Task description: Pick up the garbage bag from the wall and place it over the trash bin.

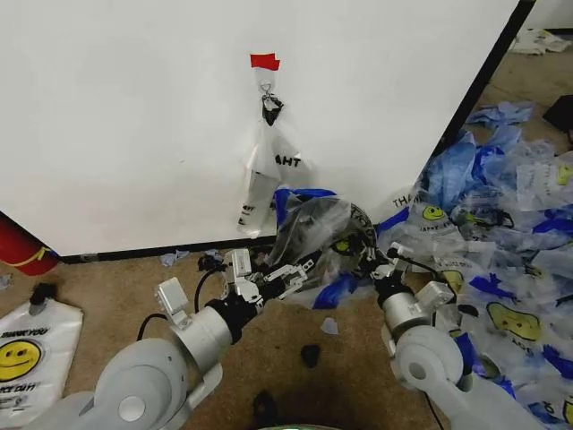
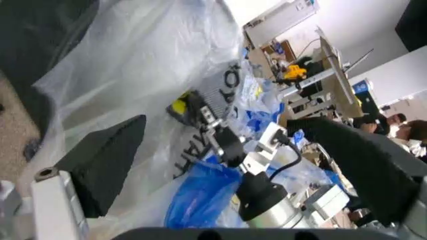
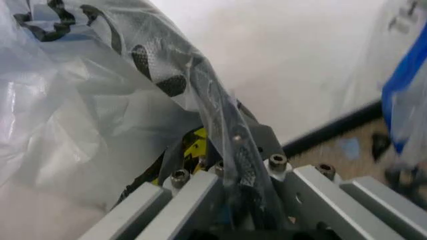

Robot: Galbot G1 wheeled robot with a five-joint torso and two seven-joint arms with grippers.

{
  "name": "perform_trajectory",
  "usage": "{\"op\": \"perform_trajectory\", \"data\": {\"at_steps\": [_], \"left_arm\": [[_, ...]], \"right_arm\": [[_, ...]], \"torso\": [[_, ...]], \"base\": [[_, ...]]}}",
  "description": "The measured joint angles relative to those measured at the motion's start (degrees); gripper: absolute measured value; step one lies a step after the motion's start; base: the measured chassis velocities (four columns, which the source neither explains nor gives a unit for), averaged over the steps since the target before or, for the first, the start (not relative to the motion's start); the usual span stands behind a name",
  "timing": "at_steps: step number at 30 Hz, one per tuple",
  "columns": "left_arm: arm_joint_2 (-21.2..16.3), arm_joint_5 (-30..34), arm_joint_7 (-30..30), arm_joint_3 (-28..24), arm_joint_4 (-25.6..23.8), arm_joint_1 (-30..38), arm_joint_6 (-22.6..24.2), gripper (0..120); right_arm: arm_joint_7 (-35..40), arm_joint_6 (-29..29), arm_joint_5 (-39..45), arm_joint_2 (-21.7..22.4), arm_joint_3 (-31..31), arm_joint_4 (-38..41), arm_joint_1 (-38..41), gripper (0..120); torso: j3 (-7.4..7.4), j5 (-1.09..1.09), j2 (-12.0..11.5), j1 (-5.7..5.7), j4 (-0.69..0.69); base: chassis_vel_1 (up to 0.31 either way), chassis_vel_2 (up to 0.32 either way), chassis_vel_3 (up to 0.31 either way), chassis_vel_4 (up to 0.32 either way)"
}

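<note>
The garbage bag (image 1: 313,219), clear plastic with blue handle strips and a yellow smiley, is held up in the air in front of the white wall (image 1: 134,116). My left gripper (image 1: 300,267) is at the bag's near left side, open, with the plastic behind its black fingers (image 2: 107,155). At the bag's right side, my right gripper (image 1: 369,255) is shut on a fold of the bag (image 3: 87,115). That fold runs down between the jaws of the right gripper (image 3: 240,200).
A narrower clear bag (image 1: 269,166) lettered "AHT" hangs on the wall under red tape (image 1: 264,61). A heap of loose bags (image 1: 501,242) covers the floor to the right. A red cylinder (image 1: 18,246) and a white smiley bag (image 1: 22,354) lie at the left.
</note>
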State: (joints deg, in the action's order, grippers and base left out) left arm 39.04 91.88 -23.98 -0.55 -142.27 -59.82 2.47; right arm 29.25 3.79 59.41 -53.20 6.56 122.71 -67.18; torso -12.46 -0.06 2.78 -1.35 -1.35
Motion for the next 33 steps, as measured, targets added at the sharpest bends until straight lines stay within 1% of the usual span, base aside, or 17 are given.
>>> {"op": "perform_trajectory", "data": {"at_steps": [6, 13, 17, 20, 25, 29, 33], "left_arm": [[-0.2, 0.0, 2.0, -0.1, -0.6, -1.0, 1.3, 100], [-0.5, -0.1, 2.9, -0.7, -1.0, -2.5, 3.2, 100], [-0.3, -0.2, 3.7, -0.6, -1.0, -3.2, 3.5, 100], [-0.7, -0.3, 3.5, -0.4, -1.0, -3.3, 3.5, 100], [-0.7, -0.2, 3.3, -0.4, -1.0, -2.8, 3.5, 100], [-0.8, -0.8, 4.1, -0.9, -0.8, -1.9, 3.4, 100], [-1.7, -4.4, 6.5, -2.5, 1.1, 2.1, 3.5, 100]], "right_arm": [[5.3, -1.7, 7.2, 1.2, -1.1, 2.6, 1.0, 0], [6.8, -1.8, 8.3, 1.7, -2.1, 2.6, 2.8, 0], [12.5, -3.4, 10.2, 0.4, -2.0, 3.6, 3.9, 0], [17.1, -5.1, 13.1, 0.3, -2.4, 5.0, 3.5, 0], [18.8, -5.5, 15.3, 0.6, -2.9, 4.9, 3.2, 0], [19.1, -5.6, 16.1, 0.7, -3.2, 4.4, 3.4, 0], [17.7, -5.9, 15.0, 1.3, -4.1, 3.0, 3.8, 0]], "torso": [[0.01, 0.0, 0.0, 0.01, 0.0], [0.01, 0.01, 0.0, 0.01, 0.0], [0.01, 0.0, 0.0, 0.01, 0.01], [0.01, 0.0, 0.0, 0.01, -0.01], [0.01, -0.01, 0.0, 0.01, 0.0], [0.01, 0.02, 0.0, 0.01, 0.0], [0.01, 0.0, 0.0, 0.01, 0.0]], "base": [[0.0, 0.0, 0.0, 0.0], [0.0, 0.0, 0.0, 0.0], [0.0, 0.0, 0.0, 0.0], [0.0, 0.0, 0.0, 0.0], [0.0, 0.0, 0.0, 0.0], [0.0, 0.0, 0.0, 0.0], [0.0, 0.0, 0.0, 0.0]]}}
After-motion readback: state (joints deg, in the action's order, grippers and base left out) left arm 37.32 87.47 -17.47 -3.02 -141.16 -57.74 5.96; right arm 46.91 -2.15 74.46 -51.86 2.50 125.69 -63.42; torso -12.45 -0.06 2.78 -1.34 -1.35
